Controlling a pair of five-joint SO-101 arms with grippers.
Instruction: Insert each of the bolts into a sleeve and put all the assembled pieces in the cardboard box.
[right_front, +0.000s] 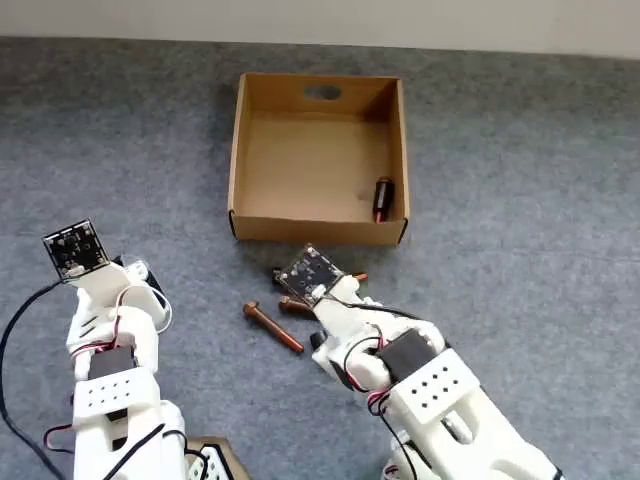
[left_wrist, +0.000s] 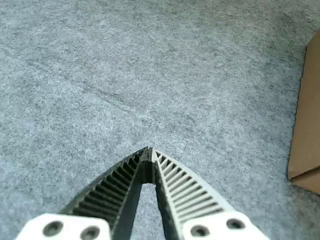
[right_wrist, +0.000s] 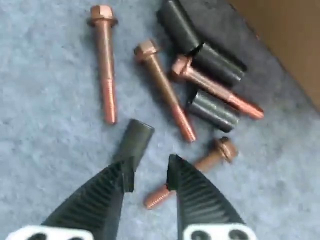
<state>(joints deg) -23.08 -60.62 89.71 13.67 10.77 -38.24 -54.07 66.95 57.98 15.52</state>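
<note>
In the right wrist view several copper bolts and black sleeves lie loose on the grey carpet. My right gripper (right_wrist: 150, 175) hangs open just above them. One black sleeve (right_wrist: 134, 140) lies by one fingertip and a bolt (right_wrist: 195, 170) by the other. Farther off lie three more bolts and some more sleeves. The cardboard box (right_front: 236, 150) holds one assembled sleeve with a bolt (right_front: 382, 197) in its front right corner. My left gripper (left_wrist: 149, 154) is shut over bare carpet, holding nothing.
The pile lies just in front of the box's front wall (right_front: 318, 231), under the right arm (right_front: 420, 385). One bolt (right_front: 272, 326) lies apart, to the left of that arm. The left arm (right_front: 110, 340) stands at the left. A box corner (left_wrist: 306, 125) shows beside the left gripper.
</note>
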